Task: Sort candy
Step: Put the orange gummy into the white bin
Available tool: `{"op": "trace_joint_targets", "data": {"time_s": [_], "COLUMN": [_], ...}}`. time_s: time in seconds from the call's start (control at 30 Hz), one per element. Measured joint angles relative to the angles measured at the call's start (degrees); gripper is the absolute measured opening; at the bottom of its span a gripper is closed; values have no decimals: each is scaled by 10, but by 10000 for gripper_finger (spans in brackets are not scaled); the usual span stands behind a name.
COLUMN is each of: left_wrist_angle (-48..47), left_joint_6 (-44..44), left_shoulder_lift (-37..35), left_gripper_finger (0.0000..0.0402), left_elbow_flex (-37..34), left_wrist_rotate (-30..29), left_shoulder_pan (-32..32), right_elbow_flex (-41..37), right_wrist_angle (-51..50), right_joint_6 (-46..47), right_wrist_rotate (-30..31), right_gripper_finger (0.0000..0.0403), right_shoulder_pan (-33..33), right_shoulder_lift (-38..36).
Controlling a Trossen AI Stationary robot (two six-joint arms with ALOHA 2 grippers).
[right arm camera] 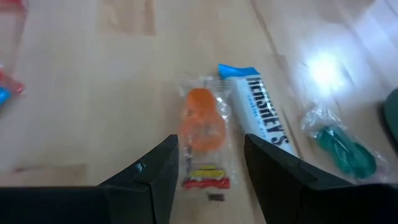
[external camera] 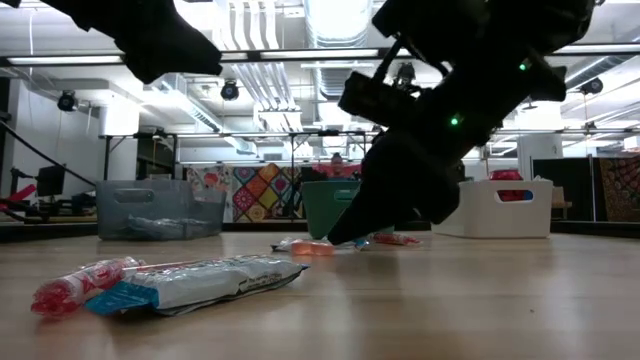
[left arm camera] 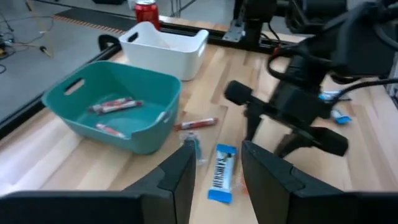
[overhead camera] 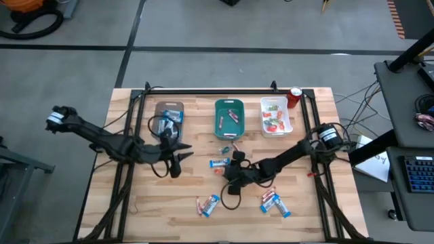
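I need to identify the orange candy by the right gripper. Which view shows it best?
Right wrist view: the orange candy lies large between the open fingers. Low and high views show it small; the left wrist view mostly hides it.

gripper: dark two-finger gripper, tips down at the wooden tabletop
at its tips: clear-wrapped orange candy
behind it: green plastic tray, white plastic tray to one side
nearer than it: blue-and-white wrapped bar, red-and-white stick
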Motion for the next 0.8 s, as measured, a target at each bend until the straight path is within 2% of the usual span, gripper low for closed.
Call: {"op": "trace_joint_targets", "data": {"time_s": [0.23,0.37,0.57,0.8], "left_wrist_angle": [30,56,63,64], "left_joint_6": [-7,-4,1,-9], "left_shoulder_lift": [45,64,75,80], "left_gripper_finger": [113,113,113,113], "left_elbow_flex": [0,1,1,1], "left_wrist_rotate": [-2,-19,-21,-31], "left_shoulder_pan": [-11,-12,-12,-13], "right_elbow_flex": [0,2,3,2], "right_wrist_angle": [-3,4,5,2], "right_joint_6": [19,35,53,50], "right_wrist_rotate": [-26,-31,-37,-40], "right_gripper_finger": [175,160,111,34], "right_shoulder_pan": [-14,-13,-13,-13], "right_shoulder_lift": [9,26,36,32]}}
